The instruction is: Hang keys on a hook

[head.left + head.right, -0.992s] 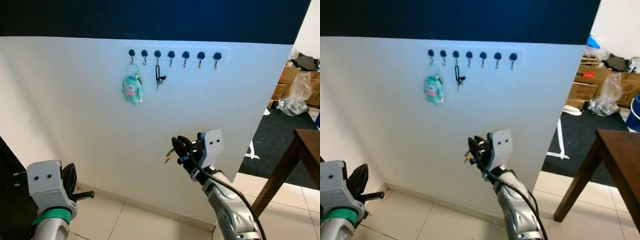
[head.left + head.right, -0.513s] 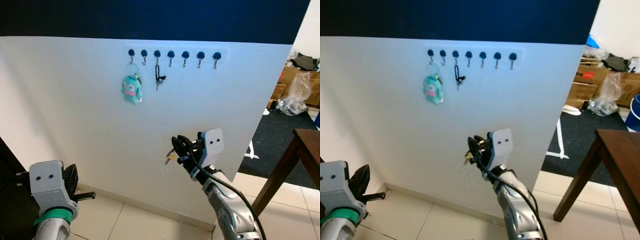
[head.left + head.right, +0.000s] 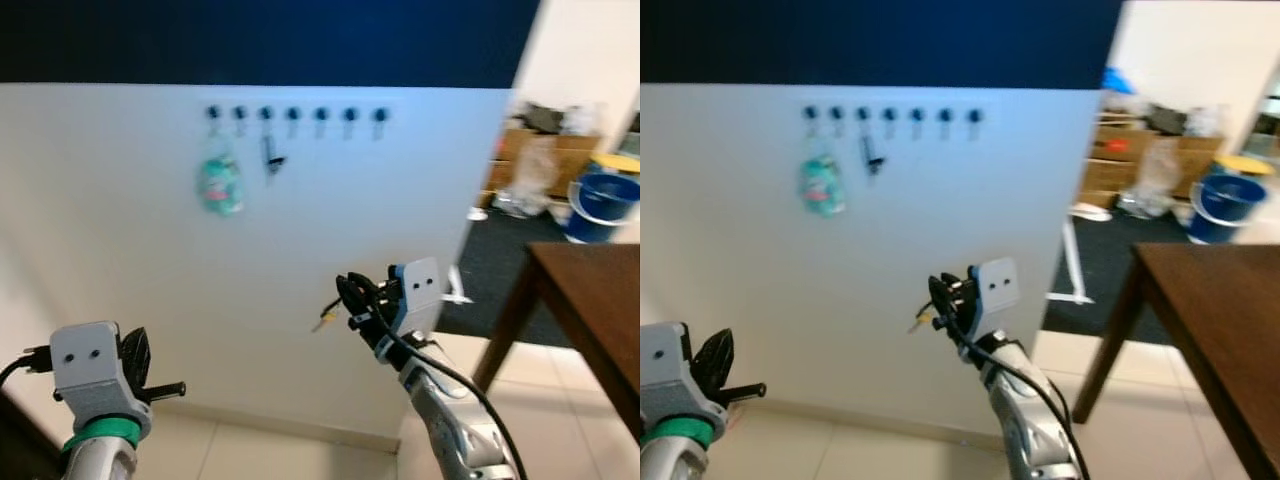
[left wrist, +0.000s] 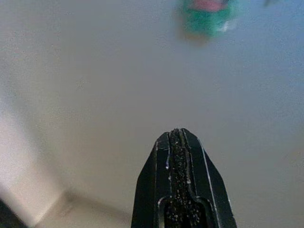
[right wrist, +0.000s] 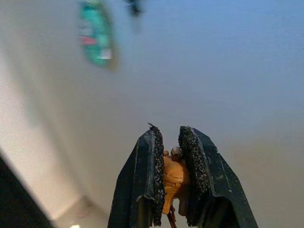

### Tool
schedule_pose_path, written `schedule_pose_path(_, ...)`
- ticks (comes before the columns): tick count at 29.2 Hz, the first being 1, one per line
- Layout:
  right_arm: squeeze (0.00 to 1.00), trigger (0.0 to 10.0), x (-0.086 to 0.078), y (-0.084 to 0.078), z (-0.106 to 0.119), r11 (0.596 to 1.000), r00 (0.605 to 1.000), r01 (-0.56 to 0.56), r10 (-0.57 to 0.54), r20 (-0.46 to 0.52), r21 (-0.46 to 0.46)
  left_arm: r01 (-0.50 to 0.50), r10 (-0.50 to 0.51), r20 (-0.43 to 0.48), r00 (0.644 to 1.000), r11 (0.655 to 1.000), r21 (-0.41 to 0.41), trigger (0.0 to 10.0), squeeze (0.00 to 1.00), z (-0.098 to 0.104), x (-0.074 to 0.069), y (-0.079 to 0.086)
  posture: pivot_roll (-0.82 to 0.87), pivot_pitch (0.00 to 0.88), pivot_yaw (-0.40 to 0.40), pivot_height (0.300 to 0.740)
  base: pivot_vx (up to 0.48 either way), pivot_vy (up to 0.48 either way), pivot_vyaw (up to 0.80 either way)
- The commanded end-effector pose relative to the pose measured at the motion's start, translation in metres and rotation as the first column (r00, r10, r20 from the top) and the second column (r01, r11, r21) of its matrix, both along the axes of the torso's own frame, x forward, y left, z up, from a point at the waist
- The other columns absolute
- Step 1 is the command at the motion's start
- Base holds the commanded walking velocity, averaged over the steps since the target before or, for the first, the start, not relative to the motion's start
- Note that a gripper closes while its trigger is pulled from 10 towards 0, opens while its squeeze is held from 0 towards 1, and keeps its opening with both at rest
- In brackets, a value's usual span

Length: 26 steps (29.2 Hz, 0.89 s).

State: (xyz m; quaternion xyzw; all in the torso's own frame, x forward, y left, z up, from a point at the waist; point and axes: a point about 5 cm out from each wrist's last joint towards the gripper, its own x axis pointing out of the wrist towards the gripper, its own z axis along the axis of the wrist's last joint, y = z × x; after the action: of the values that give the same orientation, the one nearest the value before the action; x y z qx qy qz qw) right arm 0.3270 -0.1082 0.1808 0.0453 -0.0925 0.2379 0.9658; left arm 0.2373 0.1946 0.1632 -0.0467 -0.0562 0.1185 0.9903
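White wall (image 3: 150,260) stands in front of the robot, with a row of dark hooks (image 3: 293,114) high up on it. A green plush keychain (image 3: 218,185) hangs from a hook at the row's left end, and a dark key bunch (image 3: 270,158) hangs just beside it. Far below the hooks, the right gripper (image 5: 171,178) is squeezed tight on the orange keys (image 5: 174,176). The left gripper (image 4: 176,164) is pressed together with nothing in it, low down by the wall. A brown table (image 3: 590,300) stands off to the right of the wall.

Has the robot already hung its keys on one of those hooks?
No, the right end effector is shut on the orange-tagged keys, well below the hooks.
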Motion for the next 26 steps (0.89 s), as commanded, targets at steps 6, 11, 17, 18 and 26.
schedule_pose_path(6,0.0,10.0,-0.0018,0.0065,0.0016,0.999,1.0,-0.03,0.03,0.0,0.011,-0.014,0.014,-0.009,1.0,1.0,-0.003,10.0,0.0,-0.0024,-0.0027,0.0042,-0.06,0.007,0.14,0.74,0.376,0.0,0.0)
schedule_pose_path(11,0.0,10.0,-0.0025,0.0076,0.0022,0.999,0.999,-0.039,0.038,0.004,0.014,-0.016,0.016,-0.007,1.0,1.0,-0.004,10.0,0.0,-0.0023,-0.003,0.0047,-0.06,0.007,0.14,0.74,0.372,0.0,0.0)
schedule_pose_path(17,0.0,10.0,-0.0039,0.0096,0.0036,0.998,0.998,-0.061,0.061,0.008,0.018,-0.033,0.033,-0.01,0.999,0.999,-0.013,10.0,0.0,-0.0031,-0.0032,0.0062,-0.06,0.005,0.14,0.74,0.057,0.0,0.0)
schedule_pose_path(18,0.0,10.0,-0.0039,0.0096,0.0036,0.998,0.998,-0.061,0.061,0.008,0.018,-0.033,0.033,-0.01,0.999,0.999,-0.013,10.0,0.0,-0.0031,-0.0032,0.0062,-0.06,0.005,0.14,0.74,0.0,0.0,0.0)
schedule_pose_path(26,0.0,10.0,-0.0048,0.0121,0.0049,0.997,0.997,-0.074,0.074,0.011,0.026,-0.034,0.034,-0.014,0.999,0.999,-0.009,10.0,0.0,-0.0036,-0.0025,0.0066,-0.06,0.005,0.14,0.74,0.0,0.0,0.0)
